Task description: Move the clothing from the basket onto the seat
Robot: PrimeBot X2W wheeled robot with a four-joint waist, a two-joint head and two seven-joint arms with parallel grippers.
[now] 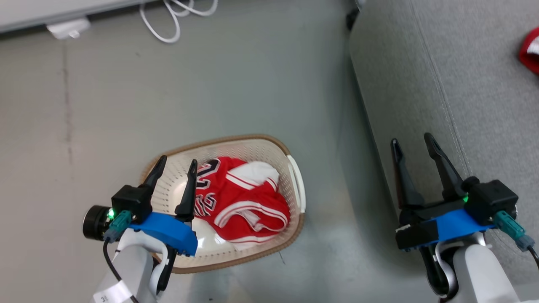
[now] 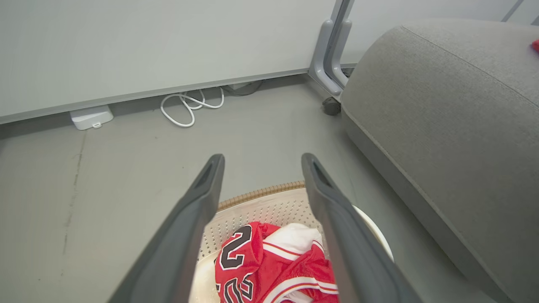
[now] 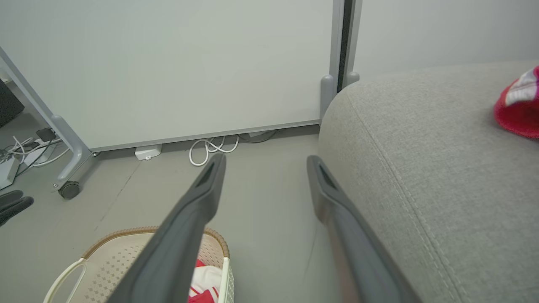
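The red jersey with white stripes and black-white lettering [image 1: 236, 202] lay crumpled in the cream-white perforated plastic basket [image 1: 252, 145]. A second red garment [image 1: 531, 50] lay on the light-grey upholstered seat [image 1: 463, 84]. The left gripper [image 1: 177, 160] hung above the basket and the right gripper [image 1: 411, 139] at the seat's edge, both with jaws wide and empty.

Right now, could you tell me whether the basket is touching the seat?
Apart. The head view shows a strip of bare floor between the basket and the seat.
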